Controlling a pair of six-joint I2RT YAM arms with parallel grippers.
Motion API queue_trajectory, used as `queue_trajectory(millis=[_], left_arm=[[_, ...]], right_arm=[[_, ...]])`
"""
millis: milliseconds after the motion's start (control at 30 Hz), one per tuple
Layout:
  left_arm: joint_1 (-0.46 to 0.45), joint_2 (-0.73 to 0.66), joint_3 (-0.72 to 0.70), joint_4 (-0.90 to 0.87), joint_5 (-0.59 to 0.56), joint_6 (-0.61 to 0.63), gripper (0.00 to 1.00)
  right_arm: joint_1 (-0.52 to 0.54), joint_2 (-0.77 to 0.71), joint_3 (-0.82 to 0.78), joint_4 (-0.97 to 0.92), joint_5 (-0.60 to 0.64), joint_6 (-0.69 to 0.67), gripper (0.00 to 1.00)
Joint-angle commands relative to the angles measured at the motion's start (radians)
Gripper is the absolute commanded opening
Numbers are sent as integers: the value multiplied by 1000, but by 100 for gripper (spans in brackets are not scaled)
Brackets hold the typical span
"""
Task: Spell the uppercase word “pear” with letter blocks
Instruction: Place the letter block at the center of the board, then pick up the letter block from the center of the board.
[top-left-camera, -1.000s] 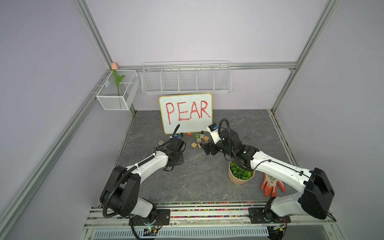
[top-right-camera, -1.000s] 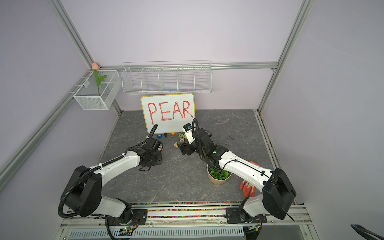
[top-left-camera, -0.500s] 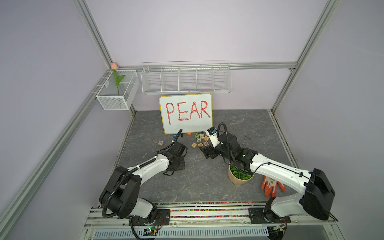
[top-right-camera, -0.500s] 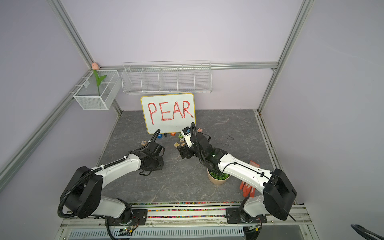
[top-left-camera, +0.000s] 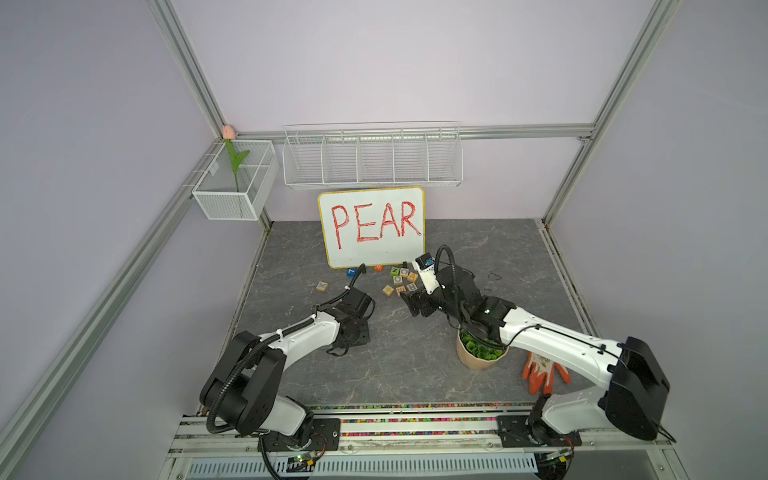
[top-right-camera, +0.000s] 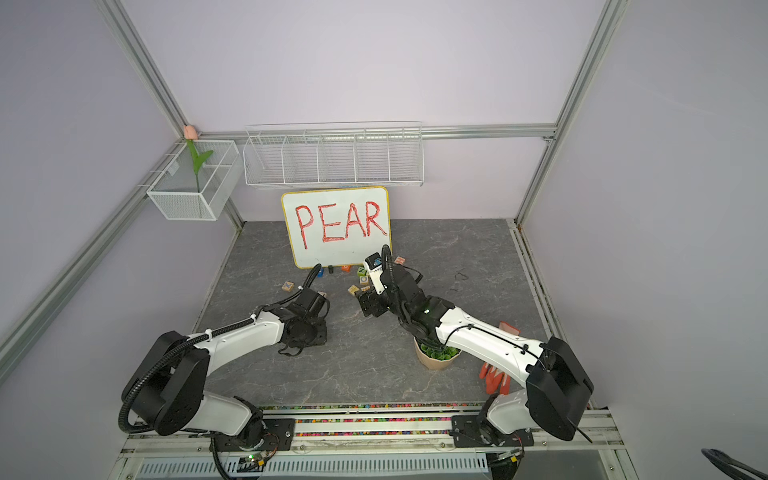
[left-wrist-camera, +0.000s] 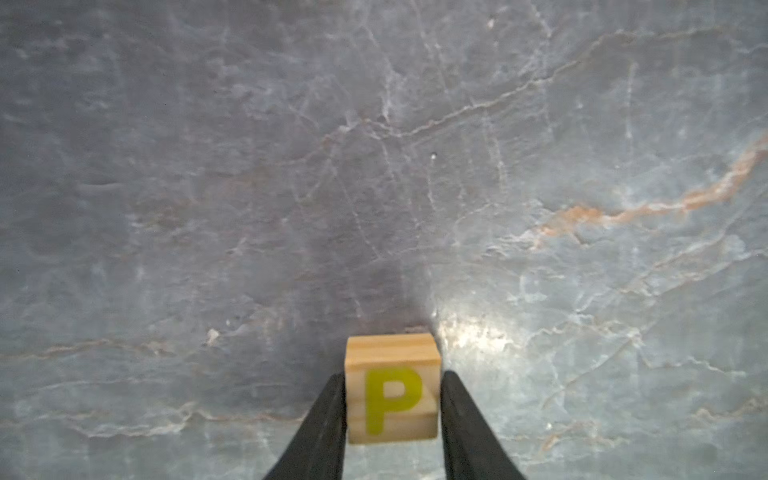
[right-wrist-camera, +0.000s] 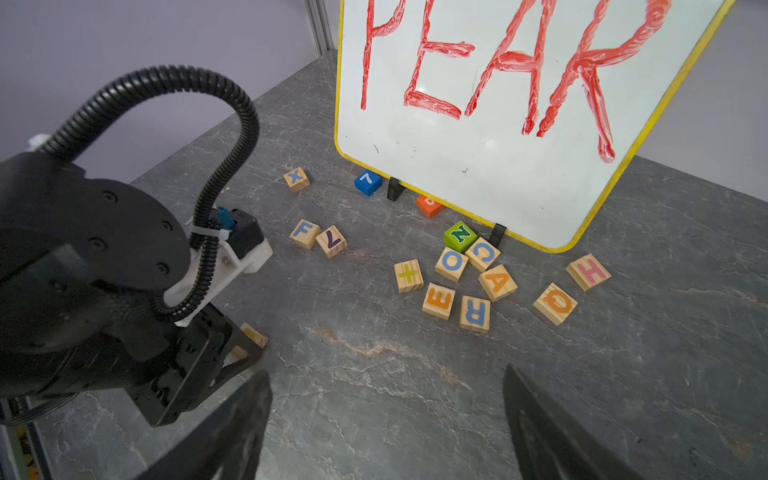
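The yellow P block (left-wrist-camera: 392, 390) rests on the grey table between the fingers of my left gripper (left-wrist-camera: 393, 375). The jaws stand close on either side of it, with a thin gap on one side, so they are open. From the right wrist view only a corner of that block (right-wrist-camera: 254, 335) shows under the left gripper's fingers (right-wrist-camera: 245, 353). The orange E (right-wrist-camera: 438, 300), blue R (right-wrist-camera: 475, 313) and orange A (right-wrist-camera: 497, 281) lie together near the whiteboard's foot. My right gripper (right-wrist-camera: 384, 382) hovers open and empty over bare table, short of that cluster (top-left-camera: 401, 282).
The whiteboard (top-left-camera: 372, 245) with red PEAR leans at the back. Other blocks lie around: F (right-wrist-camera: 304, 234), X (right-wrist-camera: 296, 178), green N (right-wrist-camera: 459, 235), O (right-wrist-camera: 452, 264), Q (right-wrist-camera: 555, 303), H (right-wrist-camera: 588, 272). A plant pot (top-left-camera: 478, 357) and an orange glove (top-left-camera: 544, 372) sit under the right arm.
My left gripper has come toward the table's front and down with the P block, and its jaws have eased apart. The right gripper has barely moved.
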Motion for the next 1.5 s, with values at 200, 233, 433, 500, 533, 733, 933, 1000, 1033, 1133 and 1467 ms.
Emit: queue_trajectory(millis=[200,233,433,500,533,733,933,1000,1033,1133,1467], left_arm=[[-6,-5,37,-22,8,-7,53],[-6,-18,46,-32,8,-6,55],[-6,-116,149,-55,-30,117,63],[-6,-117,180,-34,-34,187,65],[-6,-108,195,-17,-41,214,66],[-6,81,389,-2,-21,226,66],[-15,289,552,67,59,121,61],[-28,344,603,57,18,106,60],[-32,372,623,57,4,98,60],[-48,444,686,39,-4,78,58],[-121,602,803,-15,-100,58,57]], right_arm=[[7,48,38,7,27,4,89],[6,46,38,11,35,8,89],[-15,24,35,3,108,37,89],[-29,15,35,-10,135,57,89],[-38,9,31,-14,144,70,89],[-94,-14,28,-89,233,162,89],[-139,-63,5,-165,316,208,89],[-144,-81,-5,-185,342,215,89],[-147,-91,-12,-191,355,218,89],[-155,-106,-22,-212,378,223,89],[-167,-126,-38,-231,394,218,89]])
